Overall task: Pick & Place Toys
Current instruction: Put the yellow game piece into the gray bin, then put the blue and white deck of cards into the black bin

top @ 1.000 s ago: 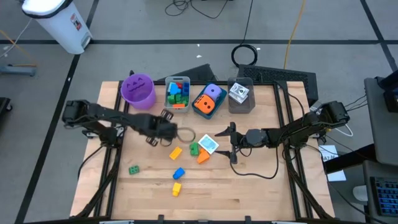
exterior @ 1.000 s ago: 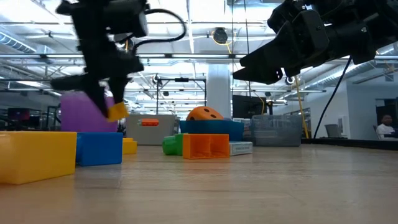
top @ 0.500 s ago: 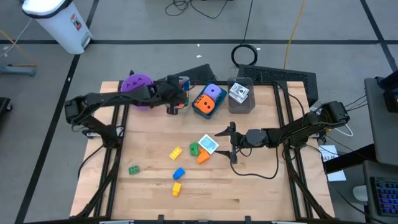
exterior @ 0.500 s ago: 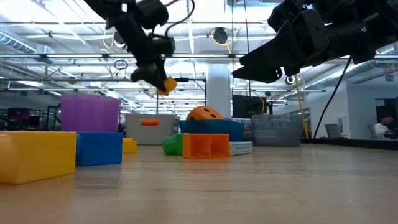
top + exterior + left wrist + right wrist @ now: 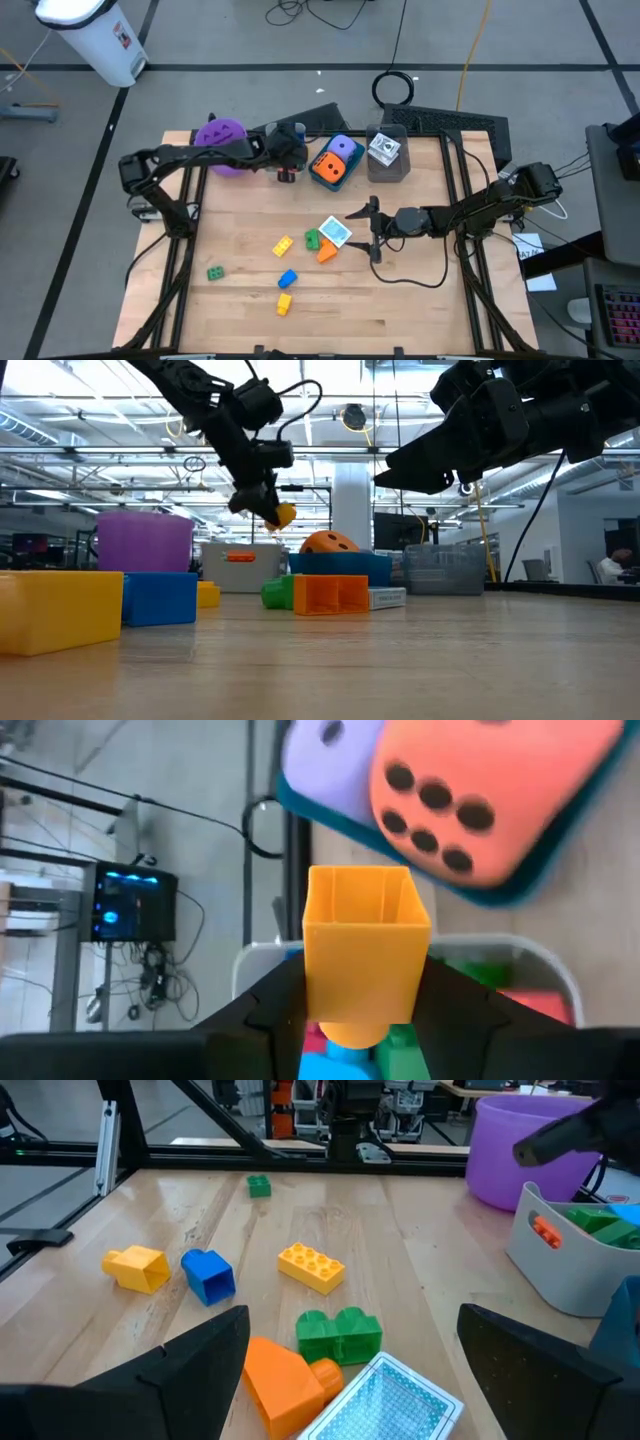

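My left gripper [image 5: 288, 162] is shut on a yellow-orange brick [image 5: 365, 955] and hangs over the grey bin [image 5: 283, 150] at the table's far side. In the low view the brick [image 5: 283, 515] is well above the table. The bin holds blue, green and red bricks [image 5: 400, 1045]. My right gripper [image 5: 365, 231] stands open, well above the table, at the right of the table's middle. It faces the loose toys: a flat printed box [image 5: 335, 232], a green brick [image 5: 312, 239], an orange brick [image 5: 327, 253] and a yellow brick [image 5: 283, 244]. My left gripper pinches the yellow-orange brick between its two fingers [image 5: 275, 1010], on two opposite side walls [image 5: 318, 990] near its studded end. The fingers slant down from the table's left. The brick is lifted clear above the grey bin, its hollow end [image 5: 365, 890] pointing away from the wrist.
A purple cup [image 5: 220, 140] stands left of the grey bin. Right of it are a blue bin [image 5: 318, 178] with an orange and a purple die, and a clear bin [image 5: 387, 165] with a printed cube. Blue [image 5: 287, 279], yellow [image 5: 284, 303] and green [image 5: 215, 272] bricks lie nearer.
My left gripper has carried the yellow-orange brick from the table's middle up and toward the far edge, turning as it went. It now hangs over the grey bin, a little farther right than half a second ago. The brick has stayed in the hold.
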You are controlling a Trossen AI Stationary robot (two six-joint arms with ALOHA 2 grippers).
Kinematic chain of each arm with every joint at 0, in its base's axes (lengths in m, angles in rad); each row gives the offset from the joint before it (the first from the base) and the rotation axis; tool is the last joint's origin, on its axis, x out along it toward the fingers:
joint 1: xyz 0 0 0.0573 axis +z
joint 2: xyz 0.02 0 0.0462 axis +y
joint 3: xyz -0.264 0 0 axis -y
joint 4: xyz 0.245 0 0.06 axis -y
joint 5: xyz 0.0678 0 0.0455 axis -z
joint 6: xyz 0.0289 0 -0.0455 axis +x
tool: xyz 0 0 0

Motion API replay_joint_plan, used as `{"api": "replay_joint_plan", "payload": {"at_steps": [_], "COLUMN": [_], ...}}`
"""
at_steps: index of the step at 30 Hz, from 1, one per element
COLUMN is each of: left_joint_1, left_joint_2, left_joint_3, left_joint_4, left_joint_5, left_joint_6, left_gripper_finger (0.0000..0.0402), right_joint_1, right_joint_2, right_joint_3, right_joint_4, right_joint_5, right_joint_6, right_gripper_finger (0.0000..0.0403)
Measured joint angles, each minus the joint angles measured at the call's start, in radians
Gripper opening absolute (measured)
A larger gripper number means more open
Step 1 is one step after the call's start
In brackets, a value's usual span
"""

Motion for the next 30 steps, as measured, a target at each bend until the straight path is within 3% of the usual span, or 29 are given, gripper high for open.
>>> {"api": "replay_joint_plan", "payload": {"at_steps": [11, 16, 24, 30], "left_joint_1": [0.000, -0.009, -0.021, 0.013], "left_joint_2": [0.000, -0.001, -0.122, -0.222], "left_joint_3": [0.000, 0.000, 0.000, 0.000], "left_joint_4": [-0.015, 0.005, 0.049, -0.002], "left_joint_5": [-0.001, -0.072, -0.066, 0.088], "left_joint_6": [-0.042, -0.003, -0.111, -0.336], "left_gripper_finger": [0.0233, 0.0254, 0.0245, 0.0226], "right_joint_1": [0.000, 0.002, 0.002, 0.014], "right_joint_2": [0.000, 0.000, 0.000, 0.000], "right_joint_3": [0.000, 0.000, 0.000, 0.000], "right_joint_4": [-0.019, -0.024, -0.062, -0.090], "right_joint_5": [0.000, 0.000, 0.000, 0.000], "right_joint_6": [0.023, 0.052, 0.082, 0.112], "right_gripper_finger": [0.0348, 0.0348, 0.0348, 0.0348]}}
